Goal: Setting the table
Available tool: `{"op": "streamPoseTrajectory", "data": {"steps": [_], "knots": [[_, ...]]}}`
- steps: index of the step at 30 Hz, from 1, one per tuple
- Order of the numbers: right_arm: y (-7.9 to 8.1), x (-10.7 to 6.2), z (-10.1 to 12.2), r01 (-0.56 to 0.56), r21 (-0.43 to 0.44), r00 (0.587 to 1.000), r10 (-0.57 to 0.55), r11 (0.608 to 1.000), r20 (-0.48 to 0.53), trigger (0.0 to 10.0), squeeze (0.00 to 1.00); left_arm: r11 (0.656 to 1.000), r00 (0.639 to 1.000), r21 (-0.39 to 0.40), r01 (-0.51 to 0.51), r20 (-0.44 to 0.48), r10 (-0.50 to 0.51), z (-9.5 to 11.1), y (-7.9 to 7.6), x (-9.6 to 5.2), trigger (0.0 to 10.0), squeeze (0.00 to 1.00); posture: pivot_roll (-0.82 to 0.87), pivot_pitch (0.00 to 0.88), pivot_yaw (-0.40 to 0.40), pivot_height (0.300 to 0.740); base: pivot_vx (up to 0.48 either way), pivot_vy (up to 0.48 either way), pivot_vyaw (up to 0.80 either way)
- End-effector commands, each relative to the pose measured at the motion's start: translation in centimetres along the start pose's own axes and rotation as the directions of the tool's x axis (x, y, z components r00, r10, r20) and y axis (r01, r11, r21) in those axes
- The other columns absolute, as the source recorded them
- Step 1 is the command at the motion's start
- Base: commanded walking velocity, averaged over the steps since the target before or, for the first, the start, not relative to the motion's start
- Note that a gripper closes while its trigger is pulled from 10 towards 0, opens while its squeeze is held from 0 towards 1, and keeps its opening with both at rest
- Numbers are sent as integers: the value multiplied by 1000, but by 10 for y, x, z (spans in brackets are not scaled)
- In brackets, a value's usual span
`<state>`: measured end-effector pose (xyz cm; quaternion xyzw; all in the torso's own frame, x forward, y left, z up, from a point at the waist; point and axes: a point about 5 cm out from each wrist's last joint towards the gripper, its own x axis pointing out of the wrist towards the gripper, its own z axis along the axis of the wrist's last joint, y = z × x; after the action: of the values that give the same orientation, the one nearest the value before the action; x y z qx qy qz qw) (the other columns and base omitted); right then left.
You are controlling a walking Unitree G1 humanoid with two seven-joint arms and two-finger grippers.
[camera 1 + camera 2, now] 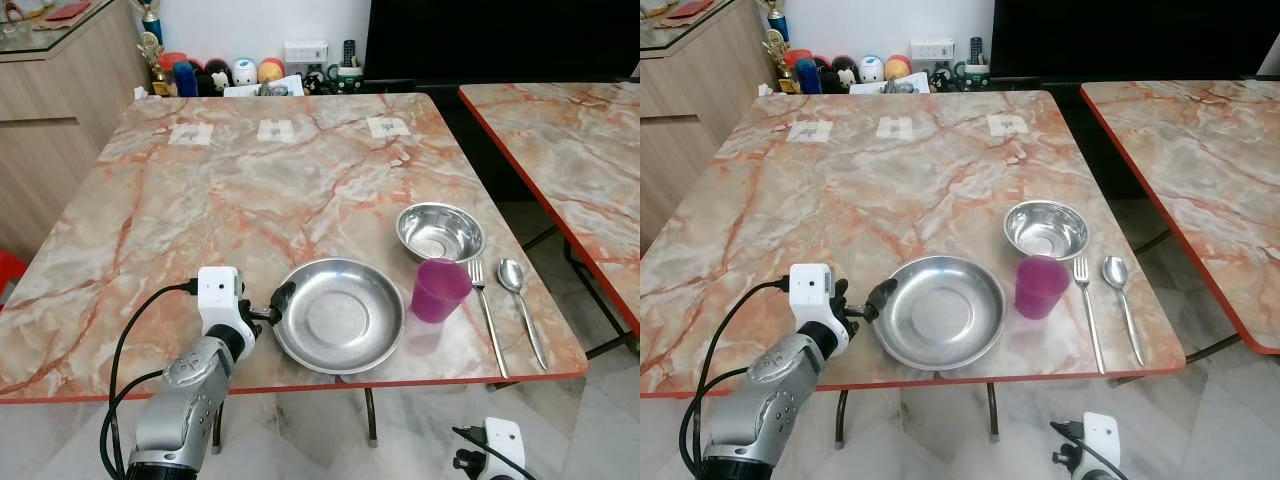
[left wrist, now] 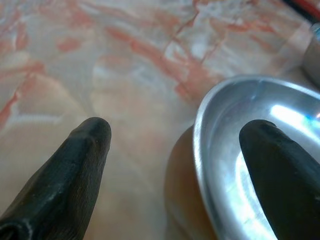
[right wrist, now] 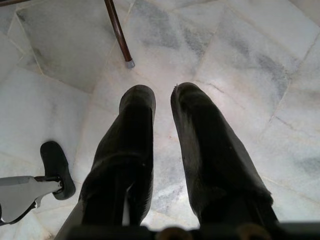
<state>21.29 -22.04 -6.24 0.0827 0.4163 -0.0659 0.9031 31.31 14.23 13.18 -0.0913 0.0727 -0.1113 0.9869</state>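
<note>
Steel plate [image 1: 338, 315] sits at the near edge of the marble table [image 1: 230, 190], centred in front of the place where a diner would sit, which suits its role as the anchor of the setting. At its left rim is the left gripper [image 1: 268, 308], reaching in from the robot's left over the table edge. The left wrist view shows its two black fingers [image 2: 75, 165] spread wide, one over the bare marble outside the rim and the other above the plate's inner surface, so the rim lies between them without being pinched. That looks like either a release after positioning or a straddle before a nudge; which one cannot be told. Right of the plate, just beside its rim, stands a purple plastic cup [image 1: 440, 289], and behind the cup a small steel bowl [image 1: 440, 231], both kept within reach but off the eating area. Further right a fork [image 1: 486, 310] and a spoon [image 1: 522, 305] lie parallel, handles toward the near edge, ready to be picked up. The right gripper [image 3: 162, 105] hangs idle below table level over the tiled floor [image 3: 240, 55], its fingers narrowly parted and holding nothing.
</note>
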Motion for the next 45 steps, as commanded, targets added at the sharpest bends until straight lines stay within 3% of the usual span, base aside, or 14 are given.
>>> {"op": "streamPoseTrajectory", "data": {"steps": [1,17,18,19,21,45], "knots": [[-2,-1,-4,10,3,1000,-10,1000,-11,10000,0,1000,1000,23,-20,-23,21,1,1,2,10000,0,101,119,-2,740,0,0,0],[-2,-1,-4,9,1,1000,-9,1000,-11,10000,0,996,991,75,46,-130,-36,-14,-13,6,10000,0,98,119,-1,740,0,0,0],[-2,-1,-4,9,0,1000,-9,1000,-11,10000,0,996,991,77,46,-131,-35,-14,-13,6,7098,0,98,119,-1,740,0,0,0],[-2,-1,-4,9,0,1000,-9,1000,-11,10000,0,996,991,83,43,-131,-32,-14,-13,6,2902,0,99,120,-2,740,0,0,0],[-2,-1,-4,9,0,1000,-9,1000,-12,10000,0,995,991,85,44,-131,-33,-14,-13,7,0,0,99,120,-1,740,0,0,0],[-1,-1,-4,6,-6,1000,-6,1000,-17,10000,0,990,985,125,67,-166,-46,-17,-15,6,0,0,98,118,0,740,0,0,0]]}}
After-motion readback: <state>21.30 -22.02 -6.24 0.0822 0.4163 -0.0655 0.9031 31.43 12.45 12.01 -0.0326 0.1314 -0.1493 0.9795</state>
